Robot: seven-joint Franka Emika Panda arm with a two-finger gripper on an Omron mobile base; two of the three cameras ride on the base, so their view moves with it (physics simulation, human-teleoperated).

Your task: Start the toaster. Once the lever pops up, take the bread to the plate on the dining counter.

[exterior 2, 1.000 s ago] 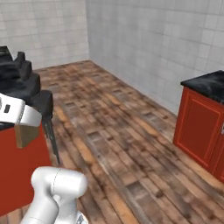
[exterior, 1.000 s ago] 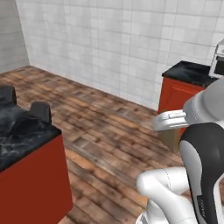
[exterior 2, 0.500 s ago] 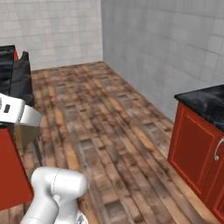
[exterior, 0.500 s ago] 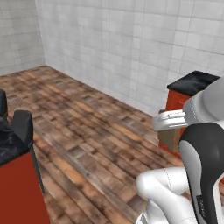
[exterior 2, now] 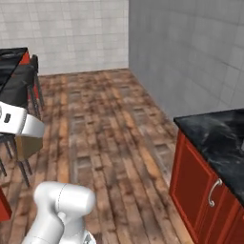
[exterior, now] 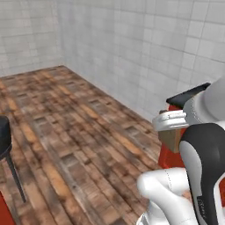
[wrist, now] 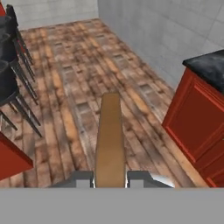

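Observation:
My gripper point(wrist: 110, 177) is shut on the bread point(wrist: 109, 135), a thin tan slice held edge-on between the two fingers point(wrist: 83, 179), high above the wooden floor. The same slice hangs as a tan block under the white hand in the left base view point(exterior: 170, 139) and in the right base view point(exterior 2: 29, 145). A corner of the dining counter point(exterior 2: 11, 56), black marble over red, stands at the far left with dark stools point(exterior 2: 19, 93) beside it. Its red panel point(wrist: 12, 160) is at the lower left of the hand view. The toaster and the plate are out of view.
A red cabinet with a black top point(exterior 2: 213, 143) stands close on the right, also in the hand view point(wrist: 199, 118). Grey tiled walls point(exterior: 132, 48) bound the room. Open plank floor point(exterior 2: 109, 124) lies between the cabinet and the stools point(wrist: 9, 65). One stool point(exterior: 3, 140) sits at the left edge.
The whole picture has shifted, so the base has moved: the dining counter slid off to the left and the red cabinet came nearer. The bread stays held in the shut gripper.

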